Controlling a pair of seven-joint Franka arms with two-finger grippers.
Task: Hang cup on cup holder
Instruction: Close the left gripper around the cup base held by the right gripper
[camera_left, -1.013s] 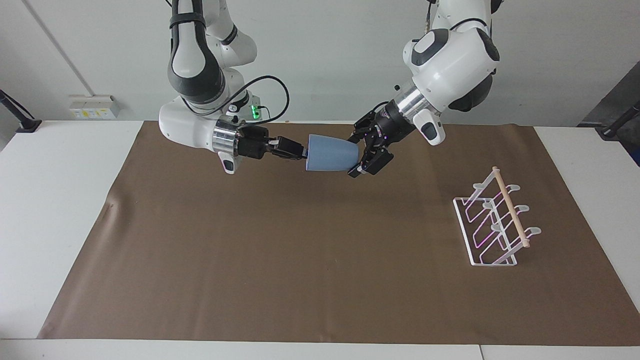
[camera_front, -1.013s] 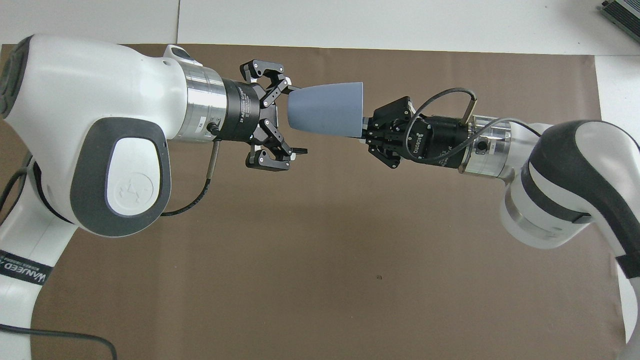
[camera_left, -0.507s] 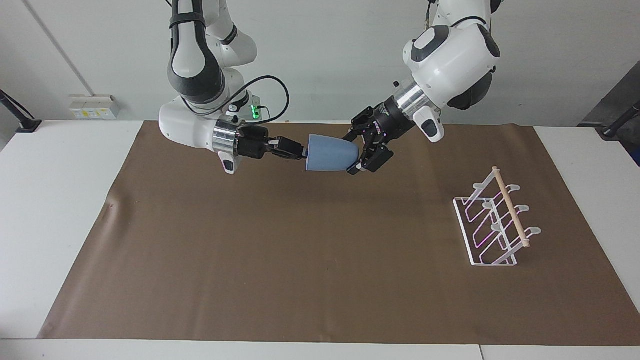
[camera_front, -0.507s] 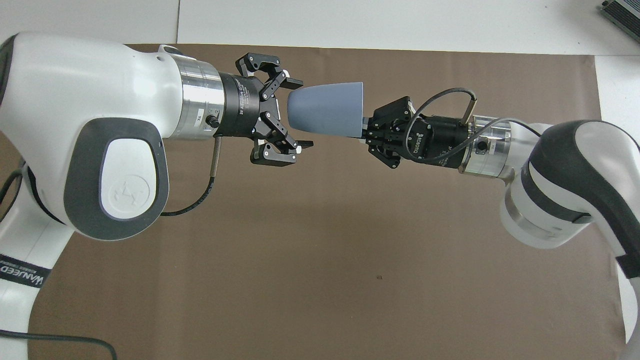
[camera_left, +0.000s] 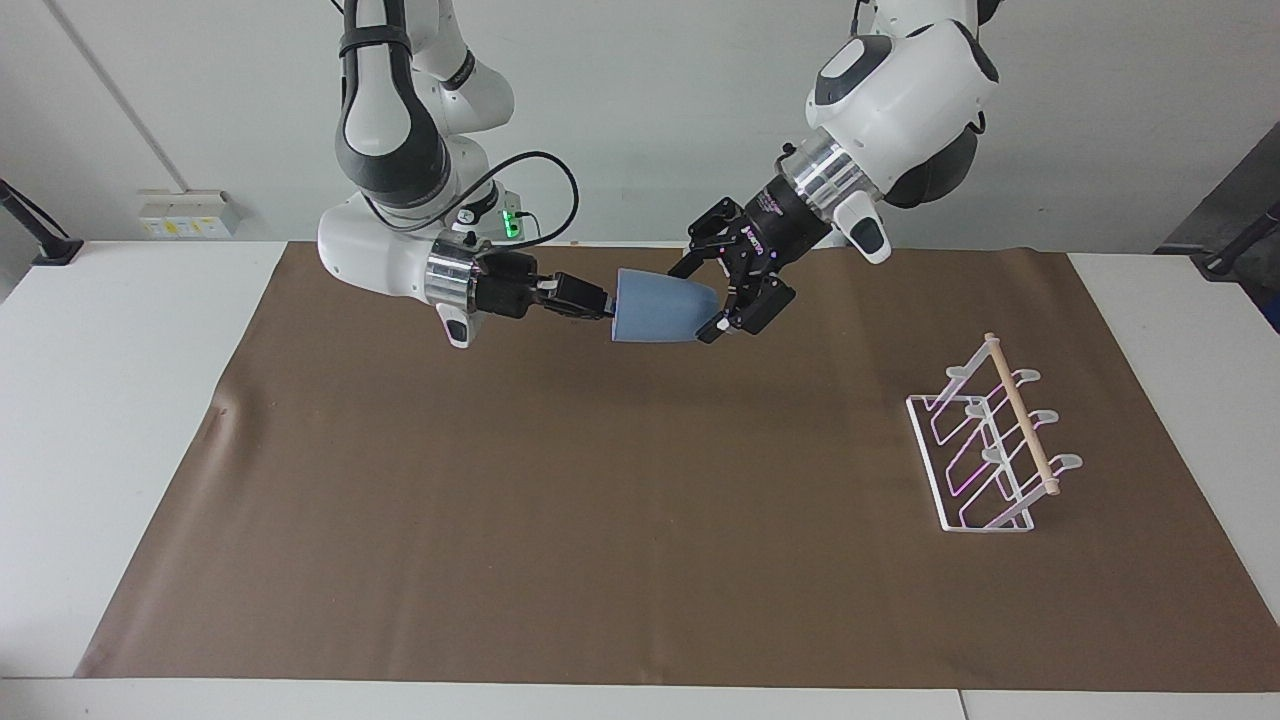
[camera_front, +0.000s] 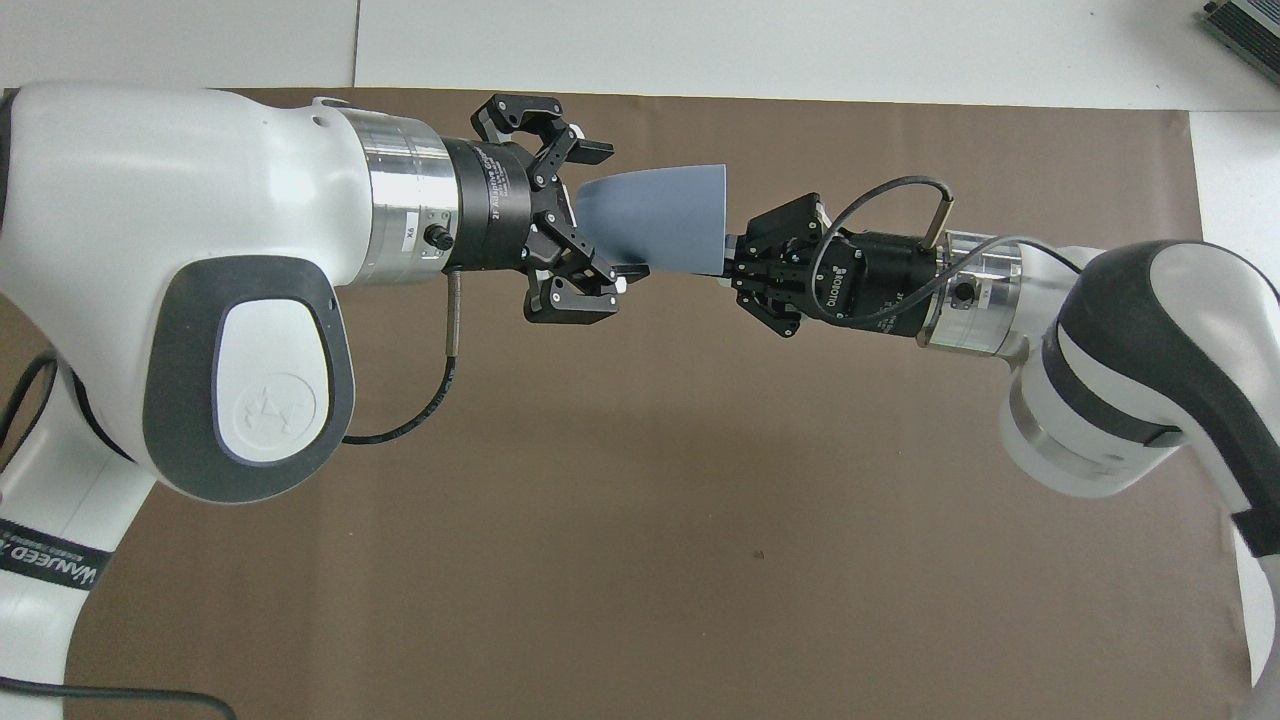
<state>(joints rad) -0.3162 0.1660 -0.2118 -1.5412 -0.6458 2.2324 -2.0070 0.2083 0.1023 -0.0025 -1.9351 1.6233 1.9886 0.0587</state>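
The pale blue-grey cup (camera_left: 660, 308) (camera_front: 660, 215) hangs on its side above the brown mat, over the part nearest the robots. My right gripper (camera_left: 608, 303) (camera_front: 728, 265) is shut on its wide rim. My left gripper (camera_left: 700, 303) (camera_front: 615, 212) stands open at the cup's narrow base, one finger on each side of it. The cup holder (camera_left: 990, 440), a white wire rack with a wooden dowel, stands on the mat toward the left arm's end of the table, with nothing on it. The overhead view does not show it.
The brown mat (camera_left: 600, 520) covers most of the white table (camera_left: 120, 420). A socket strip (camera_left: 185, 213) sits at the wall by the right arm's end. A grey device (camera_front: 1245, 30) shows at one corner of the overhead view.
My left gripper has turned and slid along the cup, so its open fingers now straddle the narrow base. The right gripper and the cup have stayed put.
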